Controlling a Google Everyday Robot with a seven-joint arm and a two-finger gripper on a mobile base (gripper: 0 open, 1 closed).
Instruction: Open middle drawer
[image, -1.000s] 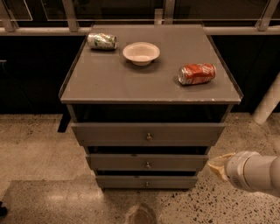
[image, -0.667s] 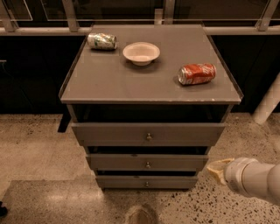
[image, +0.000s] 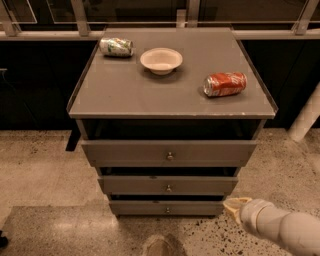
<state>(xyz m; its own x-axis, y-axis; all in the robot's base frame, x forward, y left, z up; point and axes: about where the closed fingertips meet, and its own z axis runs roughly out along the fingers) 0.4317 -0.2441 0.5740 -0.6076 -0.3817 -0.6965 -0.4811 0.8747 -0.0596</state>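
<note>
The middle drawer (image: 150, 185) is the second of three grey flat fronts in the cabinet, with a small round metal knob (image: 168, 188) at its centre. It looks shut or only slightly out, with a dark gap above it. My gripper (image: 234, 204) shows as a yellowish tip on a white arm at the lower right. It is low, next to the right end of the lowest drawer (image: 145, 207), to the right of and below the middle knob and apart from it.
The top drawer (image: 135, 152) sits under the grey cabinet top (image: 125, 90). On that top lie a green can (image: 116, 47), a white bowl (image: 161, 60) and a red can (image: 225, 84). Speckled floor surrounds the cabinet. A white post (image: 306, 120) stands at the right.
My arm has moved down and a little left, from beside the middle drawer's right end to beside the lowest drawer. The drawers and the things on top have not moved.
</note>
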